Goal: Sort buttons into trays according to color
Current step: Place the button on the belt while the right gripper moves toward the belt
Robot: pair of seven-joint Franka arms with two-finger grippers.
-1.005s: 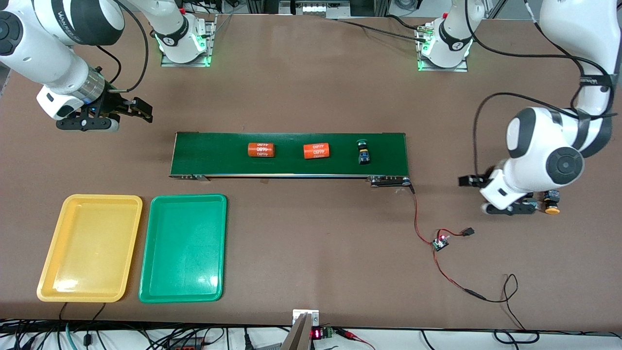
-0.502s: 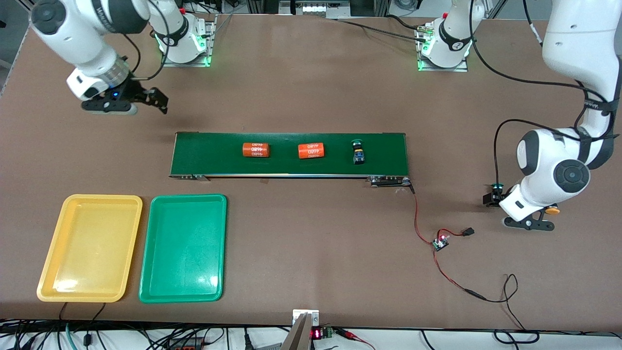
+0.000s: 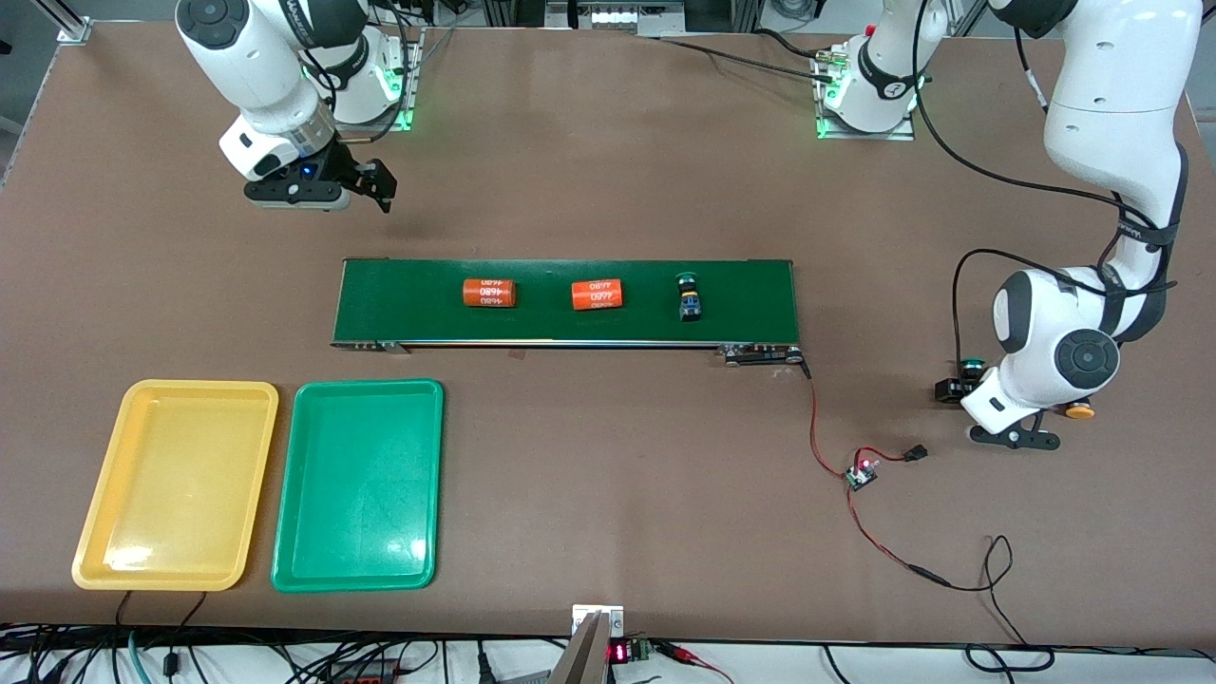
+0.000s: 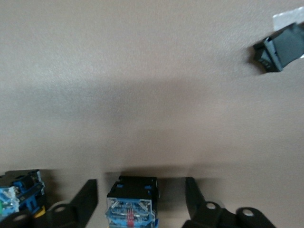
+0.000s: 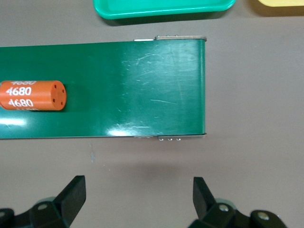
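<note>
Two white arms, black fittings

Glossy white shells, dark round joint caps, black cables looped along left arm [image 3: 1111, 142]; black grippers; bases [image 3: 869, 95] glow green on metal plates.

Two orange cylinders [image 3: 489, 293] on conveyor belt [image 3: 750, 285]

My long dark-green conveyor belt [image 3: 565, 301] carries two orange numbered cylinders [image 3: 489, 293] and one green-capped push-button switch [image 3: 689, 297] beside them, toward the left arm's end. Nearer the front camera, the shallow yellow plastic tray [image 3: 100, 532] lies beside the shallow green plastic tray [image 3: 418, 475].
</note>
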